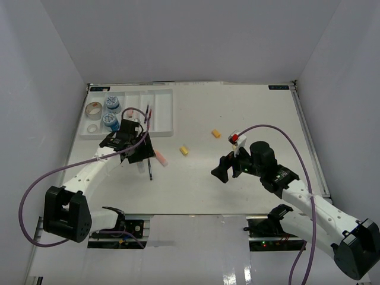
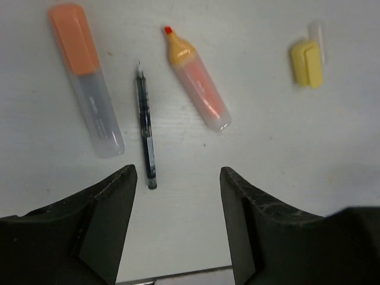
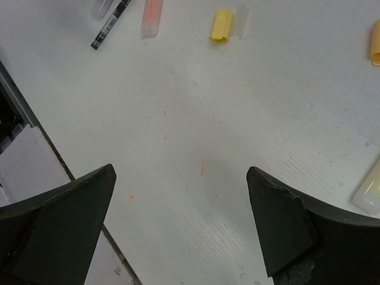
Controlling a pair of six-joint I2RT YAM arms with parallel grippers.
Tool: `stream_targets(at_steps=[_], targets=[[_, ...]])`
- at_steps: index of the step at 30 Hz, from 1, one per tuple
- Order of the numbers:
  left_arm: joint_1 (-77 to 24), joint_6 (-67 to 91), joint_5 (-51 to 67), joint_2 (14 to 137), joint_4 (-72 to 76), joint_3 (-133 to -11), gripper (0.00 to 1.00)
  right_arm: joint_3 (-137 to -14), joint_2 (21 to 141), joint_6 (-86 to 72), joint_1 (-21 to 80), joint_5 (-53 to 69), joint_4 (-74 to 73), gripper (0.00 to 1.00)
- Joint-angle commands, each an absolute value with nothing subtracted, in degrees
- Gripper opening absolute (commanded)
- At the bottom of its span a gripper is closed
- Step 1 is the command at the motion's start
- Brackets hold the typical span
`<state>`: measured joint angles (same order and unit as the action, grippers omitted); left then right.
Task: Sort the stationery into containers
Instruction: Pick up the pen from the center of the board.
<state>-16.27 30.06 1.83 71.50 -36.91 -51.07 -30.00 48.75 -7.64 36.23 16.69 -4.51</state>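
Note:
My left gripper (image 2: 178, 178) is open over bare table with nothing between its fingers. Just ahead of it lie a capped orange highlighter (image 2: 86, 77), a thin dark pen (image 2: 145, 127), an orange marker (image 2: 196, 77) and a yellow eraser (image 2: 307, 62). From above, the left gripper (image 1: 141, 153) hangs beside the pen (image 1: 150, 169) and the marker (image 1: 160, 158). The white compartment tray (image 1: 163, 110) at the far left holds a tape roll (image 1: 93, 110), two blue-white tubs (image 1: 111, 103) and a thin pen (image 1: 147, 114). My right gripper (image 3: 181, 178) is wide open and empty over mid-table (image 1: 221, 167).
A yellow eraser (image 1: 184, 151) and an orange eraser (image 1: 216, 133) lie between the arms. A pale item (image 3: 369, 191) shows at the right wrist view's edge. The table's near edge (image 3: 35, 136) runs left of the right gripper. White walls enclose the table.

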Motion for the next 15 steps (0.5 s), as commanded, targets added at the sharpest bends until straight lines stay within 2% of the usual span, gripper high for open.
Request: stream_targets(at_steps=[1, 5, 15], targets=[[-18.4, 31.7, 1.4, 71.5, -39.2, -49.0, 0.68, -29.6, 48.0, -9.0, 36.0, 16.5, -2.5, 0.98], [-19.3, 32.5, -1.1, 74.6, -39.0, -49.0, 0.54, -29.4, 48.0, -9.0, 36.0, 16.5, -2.7, 0.98], [-20.6, 33.3, -3.4, 81.4, -37.4, -48.1, 0.49, -27.9, 47.9, -9.1, 36.0, 17.1, -1.2, 0.98]])
